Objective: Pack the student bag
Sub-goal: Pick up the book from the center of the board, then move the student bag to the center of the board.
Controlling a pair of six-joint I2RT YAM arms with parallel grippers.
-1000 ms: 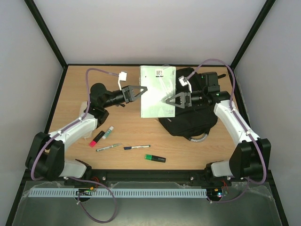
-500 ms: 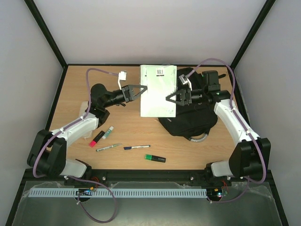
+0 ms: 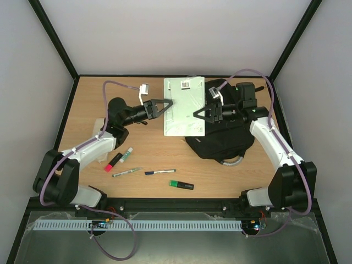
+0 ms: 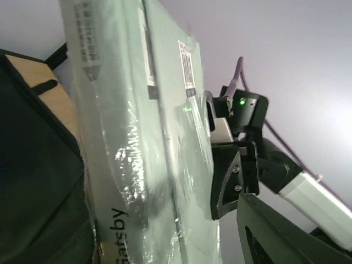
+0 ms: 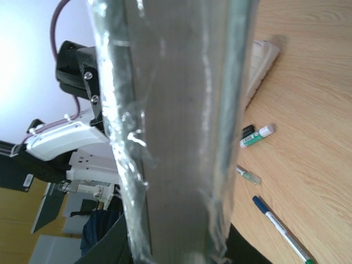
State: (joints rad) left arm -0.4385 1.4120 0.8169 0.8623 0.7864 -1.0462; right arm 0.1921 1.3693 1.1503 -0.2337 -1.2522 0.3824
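The shrink-wrapped book pack (image 3: 184, 107) is clenched at its right edge by the right gripper (image 3: 199, 115) and held raised beside the student bag (image 3: 220, 144), lying under that arm, for loading. The left gripper (image 3: 162, 106) is seen closed on the pack's left edge.

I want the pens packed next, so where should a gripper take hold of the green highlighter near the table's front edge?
Probably at mid-body, from straight above, jaws closing across the narrow width of the green highlighter. It lies flat on the table, long axis roughly left to right, and the blue pen behind it lies apart, leaving room on either side.
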